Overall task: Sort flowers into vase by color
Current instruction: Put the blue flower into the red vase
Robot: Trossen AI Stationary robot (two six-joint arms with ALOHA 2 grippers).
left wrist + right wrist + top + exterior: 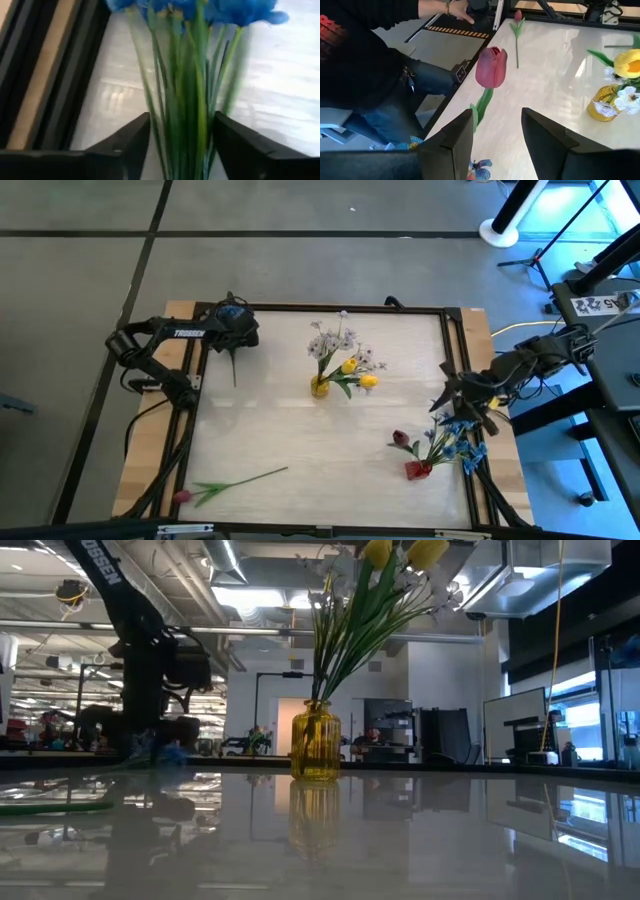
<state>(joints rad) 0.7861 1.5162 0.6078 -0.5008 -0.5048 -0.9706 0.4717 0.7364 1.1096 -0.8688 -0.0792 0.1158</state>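
Observation:
A bunch of blue flowers (185,75) lies at the table's far left, heads toward the far edge and stems (233,365) toward the near edge. My left gripper (232,328) slants down over it, open, one finger on each side of the stems (182,120). A yellow vase (320,387) at mid-table holds white-lavender and yellow flowers. A red vase (418,470) at the near right holds blue flowers (460,442) and a red tulip (491,67). My right gripper (452,395) hangs open, high above the table's right side. A pink flower (235,483) lies flat at the near left. My left gripper has the blue flowers' green stems (200,135) between its two fingers, below the heads. The fingers slant down and lie across the stems. Whether the fingers touch the stems, I cannot tell.
A dark frame (200,360) runs along the table's edges, close beside my left gripper. A person in dark clothes (365,65) stands beside the table, one hand (445,10) near its corner. Bare tabletop lies between the two vases and the pink flower.

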